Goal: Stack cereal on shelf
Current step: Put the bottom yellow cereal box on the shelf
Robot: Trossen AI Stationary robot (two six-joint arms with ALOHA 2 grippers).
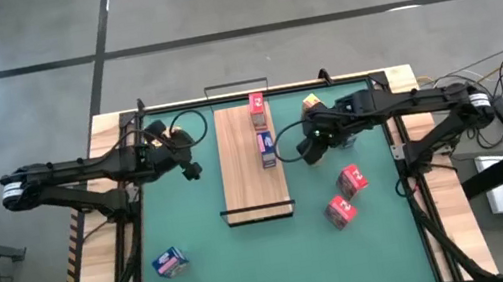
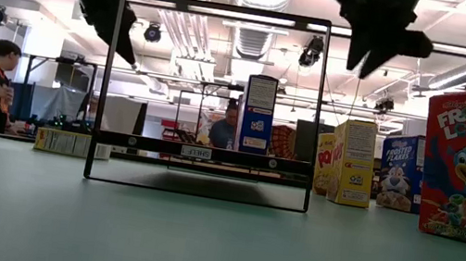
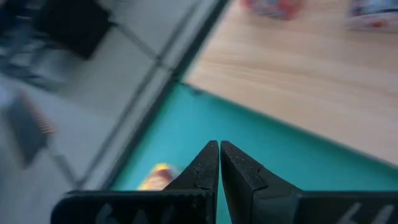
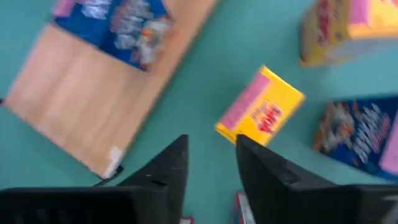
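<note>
The shelf (image 1: pixel 253 166), a long light-wood board, lies mid-table on the green mat. On its far half stand a red cereal box (image 1: pixel 258 110) and a blue one (image 1: pixel 266 146), which is upright in the low view (image 2: pixel 257 116). My right gripper (image 4: pixel 211 158) hovers open just right of the shelf (image 1: pixel 308 147), above the mat, with nothing between its fingers. Beyond its fingers a yellow box (image 4: pixel 261 115) stands on the mat. My left gripper (image 3: pixel 219 152) (image 1: pixel 192 171) is shut and empty, raised left of the shelf.
Two red boxes (image 1: pixel 352 181) (image 1: pixel 341 211) sit on the mat at the right, and a blue box (image 1: pixel 170 263) is near the front left. More yellow and blue boxes (image 4: pixel 348 25) (image 4: pixel 364 137) stand at the far right. A black wire frame (image 2: pixel 210 99) rises at the shelf's near end.
</note>
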